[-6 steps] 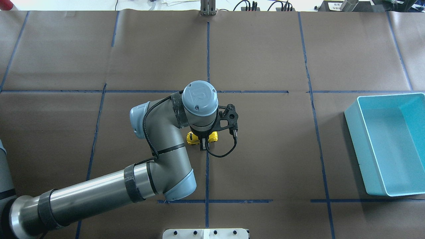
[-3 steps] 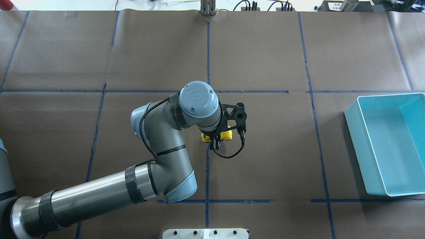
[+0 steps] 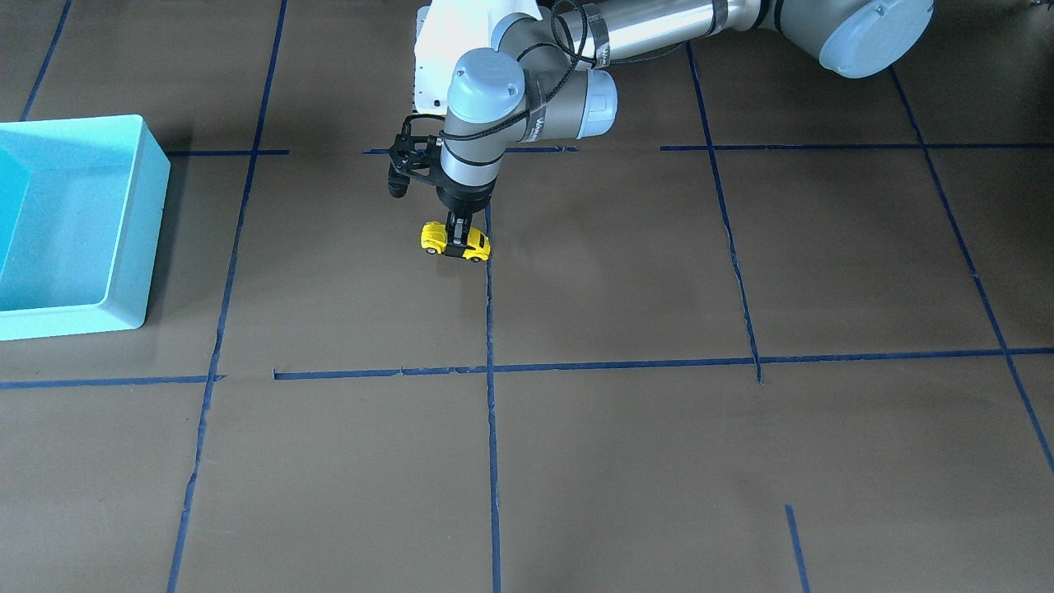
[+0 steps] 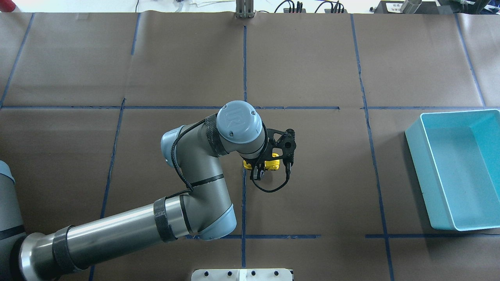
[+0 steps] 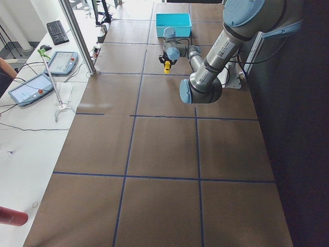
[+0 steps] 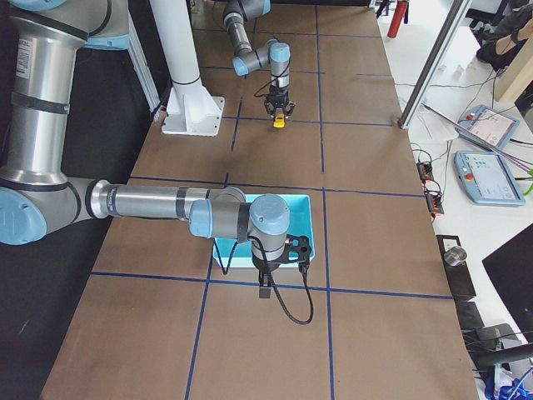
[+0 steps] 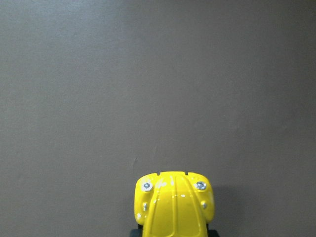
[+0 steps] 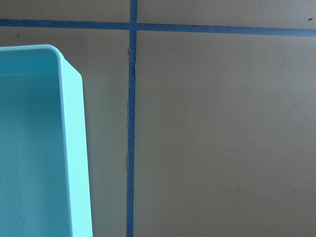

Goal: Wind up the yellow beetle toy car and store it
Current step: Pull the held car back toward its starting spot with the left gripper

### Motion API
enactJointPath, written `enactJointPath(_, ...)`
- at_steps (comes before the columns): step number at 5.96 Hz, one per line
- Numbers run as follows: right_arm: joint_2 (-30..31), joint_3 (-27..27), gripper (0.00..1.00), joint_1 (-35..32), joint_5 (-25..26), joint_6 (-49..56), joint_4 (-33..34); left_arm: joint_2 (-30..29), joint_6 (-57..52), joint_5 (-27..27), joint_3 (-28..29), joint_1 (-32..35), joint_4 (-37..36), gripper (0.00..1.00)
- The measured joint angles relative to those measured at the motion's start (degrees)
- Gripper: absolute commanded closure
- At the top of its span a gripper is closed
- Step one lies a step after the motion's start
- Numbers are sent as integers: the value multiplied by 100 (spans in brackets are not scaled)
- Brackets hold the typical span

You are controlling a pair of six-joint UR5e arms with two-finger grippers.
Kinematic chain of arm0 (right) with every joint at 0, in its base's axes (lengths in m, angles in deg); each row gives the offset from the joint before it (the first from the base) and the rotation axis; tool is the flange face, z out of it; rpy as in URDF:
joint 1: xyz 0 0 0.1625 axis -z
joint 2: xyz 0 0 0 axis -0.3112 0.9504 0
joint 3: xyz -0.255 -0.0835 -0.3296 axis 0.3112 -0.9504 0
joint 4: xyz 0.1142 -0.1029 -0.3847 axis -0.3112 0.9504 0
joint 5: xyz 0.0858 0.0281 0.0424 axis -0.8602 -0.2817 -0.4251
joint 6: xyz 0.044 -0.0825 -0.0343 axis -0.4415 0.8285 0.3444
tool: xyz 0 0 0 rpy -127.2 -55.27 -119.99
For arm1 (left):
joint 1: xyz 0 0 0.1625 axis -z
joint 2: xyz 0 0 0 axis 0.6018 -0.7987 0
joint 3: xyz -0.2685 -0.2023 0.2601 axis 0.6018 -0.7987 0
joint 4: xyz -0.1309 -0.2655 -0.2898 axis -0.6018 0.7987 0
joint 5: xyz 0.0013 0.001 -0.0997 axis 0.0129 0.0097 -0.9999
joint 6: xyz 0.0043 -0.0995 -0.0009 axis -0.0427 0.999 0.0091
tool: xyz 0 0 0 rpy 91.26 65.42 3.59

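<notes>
The yellow beetle toy car is glossy and rounded, with two small silver headlights on its hood. The left gripper is clamped narrowly across its roof near the table's middle, just beside a blue tape line. Well apart, the right gripper hangs by the turquoise bin; I cannot tell how its fingers stand.
</notes>
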State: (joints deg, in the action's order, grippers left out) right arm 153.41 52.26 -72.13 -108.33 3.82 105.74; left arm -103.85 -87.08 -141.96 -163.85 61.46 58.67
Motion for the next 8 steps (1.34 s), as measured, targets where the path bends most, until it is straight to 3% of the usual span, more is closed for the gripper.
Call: enactJointPath(8,0,0,0,0,0,-1,-4,338,-292,-371,-128,41,-234,100)
